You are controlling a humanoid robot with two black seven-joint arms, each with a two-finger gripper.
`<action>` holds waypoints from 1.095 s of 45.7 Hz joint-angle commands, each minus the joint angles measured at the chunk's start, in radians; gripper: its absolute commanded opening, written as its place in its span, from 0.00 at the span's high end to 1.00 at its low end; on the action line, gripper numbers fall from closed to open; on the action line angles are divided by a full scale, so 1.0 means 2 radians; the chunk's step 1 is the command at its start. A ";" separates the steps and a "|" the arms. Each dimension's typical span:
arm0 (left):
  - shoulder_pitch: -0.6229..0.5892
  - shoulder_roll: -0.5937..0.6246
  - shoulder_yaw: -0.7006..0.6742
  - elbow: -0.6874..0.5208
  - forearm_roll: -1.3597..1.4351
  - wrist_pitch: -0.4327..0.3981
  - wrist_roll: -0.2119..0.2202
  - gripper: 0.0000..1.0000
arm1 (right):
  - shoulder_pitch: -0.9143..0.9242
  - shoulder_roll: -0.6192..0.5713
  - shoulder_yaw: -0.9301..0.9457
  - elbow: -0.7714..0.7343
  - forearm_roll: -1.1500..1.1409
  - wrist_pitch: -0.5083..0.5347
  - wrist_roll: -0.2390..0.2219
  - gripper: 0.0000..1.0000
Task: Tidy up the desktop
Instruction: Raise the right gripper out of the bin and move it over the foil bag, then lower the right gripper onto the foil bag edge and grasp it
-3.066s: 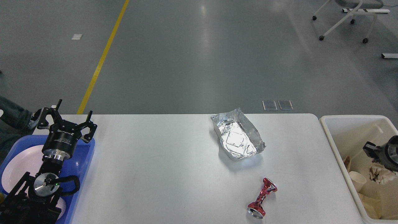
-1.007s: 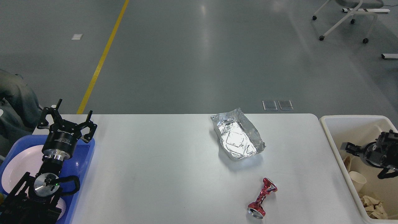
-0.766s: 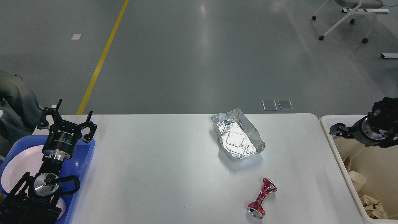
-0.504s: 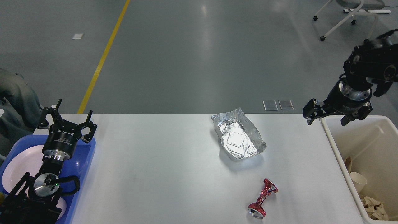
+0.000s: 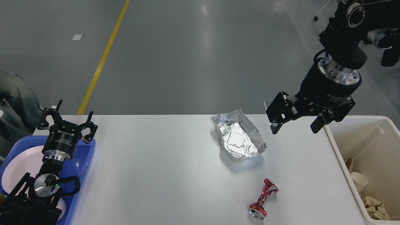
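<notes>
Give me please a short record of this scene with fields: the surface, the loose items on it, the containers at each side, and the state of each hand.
surface: white desktop
loose items: crumpled foil tray; crushed red can lying on its side, nearer the front edge
left container: blue tray holding a white plate
right container: cream bin with a paper cup and crumpled paper inside
left hand: open, empty, above the blue tray
right hand: open, empty, raised near the desktop's right end
</notes>
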 commanded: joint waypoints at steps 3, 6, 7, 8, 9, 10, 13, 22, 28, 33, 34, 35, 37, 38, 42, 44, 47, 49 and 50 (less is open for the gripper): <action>0.000 0.000 0.000 0.000 0.000 0.000 0.000 0.04 | 0.003 0.014 -0.003 -0.001 0.002 -0.002 0.000 0.00; 0.000 0.000 0.000 0.000 0.000 0.000 0.000 0.04 | 0.003 0.013 -0.006 -0.001 0.002 -0.002 0.000 0.00; 0.000 0.000 0.000 -0.001 0.000 0.000 0.000 0.04 | 0.003 0.013 -0.008 -0.001 0.002 -0.002 0.000 0.00; 0.000 0.000 0.000 -0.001 0.000 0.000 0.000 0.04 | 0.004 0.013 -0.010 -0.001 0.002 -0.002 0.000 0.00; 0.000 0.000 0.000 0.000 0.000 0.000 0.000 0.04 | 0.006 0.014 -0.012 -0.001 0.002 -0.002 0.000 0.00; 0.000 0.000 0.000 -0.001 0.000 0.000 0.000 0.04 | 0.006 0.013 -0.012 -0.002 0.002 -0.002 0.000 0.00; 0.000 0.000 0.000 -0.001 0.000 0.000 0.000 0.04 | 0.007 0.013 -0.015 -0.002 0.002 -0.002 0.000 0.00; 0.000 0.000 0.000 -0.001 0.000 0.000 0.000 0.04 | 0.003 0.015 -0.013 -0.003 0.003 -0.008 0.002 0.00; 0.000 0.000 0.000 -0.001 0.000 0.000 0.000 0.04 | -0.030 0.026 -0.008 -0.004 0.016 -0.050 0.003 0.00; 0.000 0.000 0.000 -0.001 0.000 0.000 0.000 0.04 | -0.072 0.028 -0.007 0.000 0.022 -0.126 0.000 0.00; 0.000 0.000 0.000 -0.001 0.000 0.000 0.000 0.04 | -0.080 0.028 -0.007 0.002 0.022 -0.140 0.000 0.00; 0.000 0.000 0.000 -0.001 0.000 0.000 0.000 0.04 | -0.089 0.029 -0.007 0.003 0.024 -0.155 0.000 0.00; 0.000 0.000 0.000 -0.001 0.000 0.000 0.000 0.04 | -0.105 0.032 -0.007 0.006 0.033 -0.183 0.000 0.00; 0.000 0.000 0.000 -0.001 0.000 0.000 0.000 0.04 | -0.113 0.034 -0.007 0.007 0.039 -0.196 -0.001 0.02; 0.000 0.000 0.000 -0.001 0.000 0.000 0.000 0.04 | -0.143 0.043 -0.007 0.007 0.058 -0.234 -0.001 0.01; 0.000 0.000 0.000 -0.001 0.000 0.000 0.000 0.04 | -0.158 0.046 -0.007 0.007 0.061 -0.246 -0.001 0.01; 0.000 0.000 0.000 -0.001 0.000 0.000 0.000 0.04 | -0.185 0.049 -0.006 0.004 0.062 -0.257 -0.001 0.01; 0.000 0.000 0.000 -0.001 0.000 0.000 0.000 0.04 | -0.207 0.049 -0.003 0.002 0.068 -0.267 -0.001 0.02; 0.000 0.000 0.000 -0.001 0.000 0.000 0.000 0.04 | -0.217 0.049 0.000 0.002 0.074 -0.275 -0.001 0.03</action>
